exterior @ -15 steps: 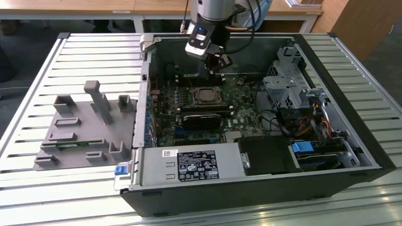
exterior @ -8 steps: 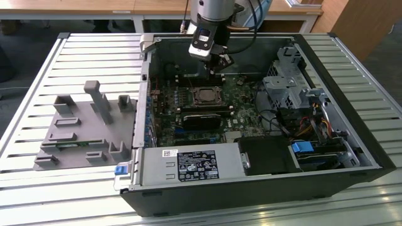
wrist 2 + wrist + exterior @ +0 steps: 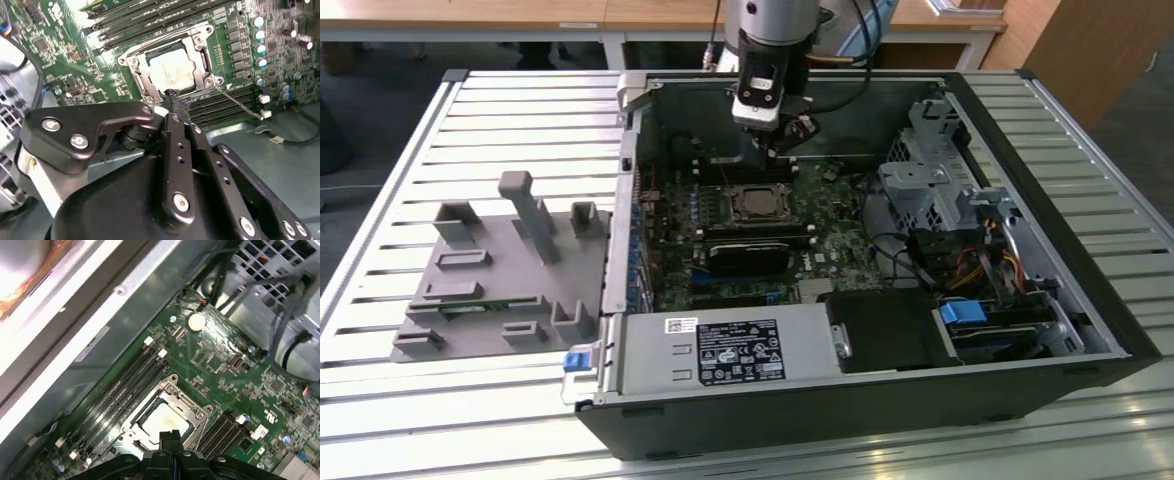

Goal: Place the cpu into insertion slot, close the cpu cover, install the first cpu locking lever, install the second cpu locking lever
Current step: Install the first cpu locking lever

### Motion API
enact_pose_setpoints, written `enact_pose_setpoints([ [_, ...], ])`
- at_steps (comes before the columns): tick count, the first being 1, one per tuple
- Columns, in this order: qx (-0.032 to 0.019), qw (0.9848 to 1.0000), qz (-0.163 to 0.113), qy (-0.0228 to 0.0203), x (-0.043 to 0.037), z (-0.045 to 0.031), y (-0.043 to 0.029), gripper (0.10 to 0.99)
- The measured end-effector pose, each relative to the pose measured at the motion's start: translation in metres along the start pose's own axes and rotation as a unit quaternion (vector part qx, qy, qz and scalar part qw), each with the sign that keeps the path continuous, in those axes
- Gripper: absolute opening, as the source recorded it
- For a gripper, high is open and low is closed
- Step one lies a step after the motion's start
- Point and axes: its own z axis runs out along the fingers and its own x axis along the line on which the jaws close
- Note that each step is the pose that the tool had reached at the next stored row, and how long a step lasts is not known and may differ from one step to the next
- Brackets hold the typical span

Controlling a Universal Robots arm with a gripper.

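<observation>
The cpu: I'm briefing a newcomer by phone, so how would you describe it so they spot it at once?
Look into the open computer case, at the green circuit board. Near the board's middle, between two banks of long black memory slots, sits the cpu. It is a flat, pale silver square, the only plain metal face there, framed by the thin metal cpu cover.

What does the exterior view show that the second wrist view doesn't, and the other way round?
Exterior view adds: the whole computer case, the grey fixture beside it on the slatted table. Second wrist view adds: a thin locking lever angled out from the slot's corner. Both: the cpu in the insertion slot under the cpu cover, the gripper shut close by.
</observation>
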Motion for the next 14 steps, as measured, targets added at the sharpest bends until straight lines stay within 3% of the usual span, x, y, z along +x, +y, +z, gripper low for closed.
enact_pose_setpoints([
  [2,-0.0007,0.9996,-0.028,0.0009,0.0000,0.0000,0.0000,0.106],
  [7,-0.0015,0.9977,-0.067,0.0021,0.0000,0.0000,0.0000,0.106],
  [14,-0.0028,0.9926,-0.121,0.0038,0.0000,0.0001,0.0000,0.106],
])
